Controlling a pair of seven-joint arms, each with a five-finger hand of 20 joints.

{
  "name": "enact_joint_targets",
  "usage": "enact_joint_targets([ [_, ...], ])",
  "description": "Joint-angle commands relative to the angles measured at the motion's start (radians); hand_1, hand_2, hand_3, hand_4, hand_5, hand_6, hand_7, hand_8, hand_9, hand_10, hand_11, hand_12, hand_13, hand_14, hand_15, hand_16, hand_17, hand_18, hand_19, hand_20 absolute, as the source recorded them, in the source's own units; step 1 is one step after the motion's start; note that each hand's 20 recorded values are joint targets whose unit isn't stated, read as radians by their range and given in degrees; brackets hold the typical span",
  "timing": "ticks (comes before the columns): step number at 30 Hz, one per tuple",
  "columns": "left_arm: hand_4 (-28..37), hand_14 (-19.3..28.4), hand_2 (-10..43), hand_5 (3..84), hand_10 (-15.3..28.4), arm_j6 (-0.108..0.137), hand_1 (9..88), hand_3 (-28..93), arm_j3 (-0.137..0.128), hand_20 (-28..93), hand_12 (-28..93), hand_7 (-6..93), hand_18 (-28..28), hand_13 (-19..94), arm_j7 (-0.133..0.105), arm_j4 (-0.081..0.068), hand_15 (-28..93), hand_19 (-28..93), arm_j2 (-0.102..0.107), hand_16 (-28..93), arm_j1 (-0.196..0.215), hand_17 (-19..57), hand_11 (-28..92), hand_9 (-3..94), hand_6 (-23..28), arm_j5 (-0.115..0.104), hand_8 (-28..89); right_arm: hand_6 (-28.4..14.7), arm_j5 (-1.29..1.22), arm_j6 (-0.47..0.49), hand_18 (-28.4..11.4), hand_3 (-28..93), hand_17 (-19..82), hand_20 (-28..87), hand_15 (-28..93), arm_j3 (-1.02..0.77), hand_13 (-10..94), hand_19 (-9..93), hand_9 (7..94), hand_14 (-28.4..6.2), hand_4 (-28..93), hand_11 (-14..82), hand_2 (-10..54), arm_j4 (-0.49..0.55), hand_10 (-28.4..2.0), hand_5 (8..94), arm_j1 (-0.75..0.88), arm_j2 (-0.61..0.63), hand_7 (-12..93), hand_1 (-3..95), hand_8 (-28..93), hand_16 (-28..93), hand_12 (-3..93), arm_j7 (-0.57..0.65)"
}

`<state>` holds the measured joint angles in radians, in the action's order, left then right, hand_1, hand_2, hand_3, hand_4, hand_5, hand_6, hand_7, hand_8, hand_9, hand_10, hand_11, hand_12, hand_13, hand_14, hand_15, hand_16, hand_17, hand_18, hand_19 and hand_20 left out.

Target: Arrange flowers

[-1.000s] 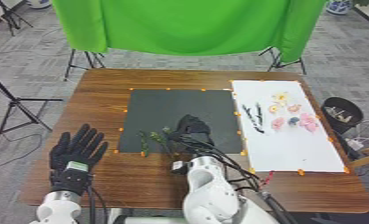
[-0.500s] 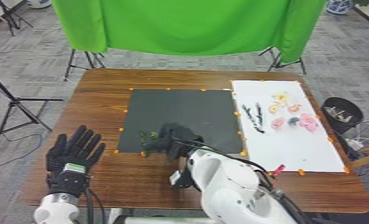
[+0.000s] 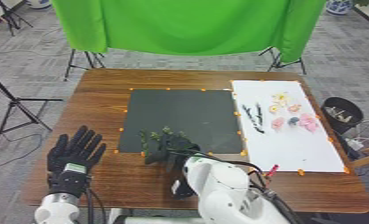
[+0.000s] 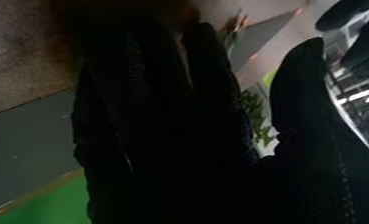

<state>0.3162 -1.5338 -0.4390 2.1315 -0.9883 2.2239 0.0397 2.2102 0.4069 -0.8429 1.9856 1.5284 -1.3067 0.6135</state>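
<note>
In the head view my right hand (image 3: 169, 149) is at the dark mat's near edge, low over the green leafy sprigs (image 3: 166, 133); their lower ends are hidden by it. A separate green stem (image 3: 144, 142) lies just left of that hand. In the right wrist view my right hand (image 4: 167, 120) has straight fingers and its thumb held apart, with green leaves (image 4: 256, 116) visible beyond the gap. My left hand (image 3: 75, 150) hovers open at the table's left. Pink flowers (image 3: 308, 122), yellow flowers (image 3: 281, 97) and dark stems (image 3: 254, 118) lie on the white sheet.
The dark mat (image 3: 180, 107) lies mid-table, edged with orange tape marks. Beside it is the white sheet (image 3: 291, 155) on the right of the brown table (image 3: 105, 107). A black bin (image 3: 342, 111) stands off the table's right edge.
My right hand has moved back toward the near edge and slightly left from the mat, its wrist turning. Sprig tops it covered half a second ago show again. My left hand has barely shifted.
</note>
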Motion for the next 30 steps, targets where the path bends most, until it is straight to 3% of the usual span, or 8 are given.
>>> enact_joint_targets([
  [1, -28.3, 17.2, 19.1, 43.8, 16.3, 0.005, 25.2, 73, 0.005, 9, 11, 15.7, 14.5, 26, 0.013, 0.000, 45, 38, -0.008, -9, 0.002, -6.3, 28, 35.9, 10.4, -0.003, -8, -6.0, 0.028, -0.052, -27.2, 75, 25, 39, 55, 0.004, 67, 75, 71.6, -18.0, -17, 11.7, 10.7, -0.031, -19.9, 71.9, 0.022, -0.005, 13, 24.2, -10, 22, 15.9, 0.013],
  [10, -28.3, 17.2, 19.2, 43.7, 16.3, 0.002, 25.2, 73, 0.005, 8, 11, 15.5, 14.5, 26, 0.020, -0.002, 45, 38, -0.012, -9, 0.001, -6.3, 28, 35.9, 10.4, -0.002, -8, -6.1, -0.069, -0.109, -27.0, 76, 25, 38, 56, 0.004, 67, 76, 70.5, -18.0, -18, 12.6, 10.4, 0.009, -19.8, 69.5, 0.024, 0.010, 14, 24.0, -10, 22, 15.9, 0.028],
  [14, -28.3, 17.3, 19.2, 43.7, 16.3, -0.005, 25.2, 73, -0.002, 8, 11, 15.5, 14.5, 26, 0.039, 0.000, 45, 38, -0.014, -9, 0.005, -6.3, 28, 35.9, 10.4, 0.004, -8, -6.3, -0.209, -0.282, -27.3, 76, 26, 38, 57, 0.005, 68, 77, 72.6, -17.9, -18, 13.9, 10.3, 0.074, -20.0, 69.6, 0.025, 0.021, 15, 24.1, -10, 22, 16.1, 0.026],
  [18, -28.3, 17.4, 19.2, 43.7, 16.3, -0.016, 25.1, 73, 0.004, 8, 11, 15.5, 14.5, 26, 0.031, -0.001, 45, 38, -0.013, -9, 0.000, -6.4, 28, 35.8, 10.4, 0.007, -8, -6.3, -0.196, -0.448, -27.3, 77, 27, 39, 59, -0.010, 69, 79, 74.8, -17.6, -18, 15.8, 7.4, 0.098, -19.6, 70.2, -0.009, 0.051, 16, 24.6, -10, 23, 16.8, -0.009],
  [22, -28.3, 17.4, 19.2, 43.6, 16.3, -0.024, 25.1, 72, 0.003, 8, 11, 15.3, 14.5, 26, 0.020, -0.002, 45, 38, -0.007, -9, 0.000, -6.4, 28, 35.7, 10.5, 0.013, -8, -6.0, -0.076, -0.594, -27.2, 78, 27, 40, 60, -0.046, 69, 79, 75.8, -17.1, -18, 17.2, 3.8, 0.056, -19.5, 70.4, -0.074, 0.095, 17, 25.5, -10, 23, 17.4, 0.014],
  [24, -28.3, 17.5, 19.2, 43.6, 16.3, -0.023, 25.1, 72, 0.000, 8, 11, 15.3, 14.5, 26, 0.008, 0.002, 45, 38, -0.014, -9, 0.006, -6.4, 28, 35.7, 10.5, 0.004, -8, -6.2, 0.037, -0.583, -26.7, 78, 27, 39, 60, -0.071, 68, 78, 73.9, -17.2, -18, 16.9, 2.1, 0.016, -19.6, 68.1, -0.100, 0.118, 16, 25.7, -11, 23, 17.3, 0.046],
  [30, -28.3, 17.5, 19.1, 43.5, 16.3, -0.044, 25.1, 72, -0.005, 8, 11, 15.3, 14.5, 26, -0.013, 0.006, 45, 38, -0.026, -9, 0.014, -6.4, 28, 35.6, 10.4, 0.012, -8, -9.3, 0.146, -0.491, -26.8, 79, 25, 36, 61, -0.170, 63, 78, 57.6, -17.1, -21, 13.2, -8.4, -0.061, -21.0, 53.4, -0.121, 0.216, 13, 32.7, -10, 19, 14.9, 0.173],
])
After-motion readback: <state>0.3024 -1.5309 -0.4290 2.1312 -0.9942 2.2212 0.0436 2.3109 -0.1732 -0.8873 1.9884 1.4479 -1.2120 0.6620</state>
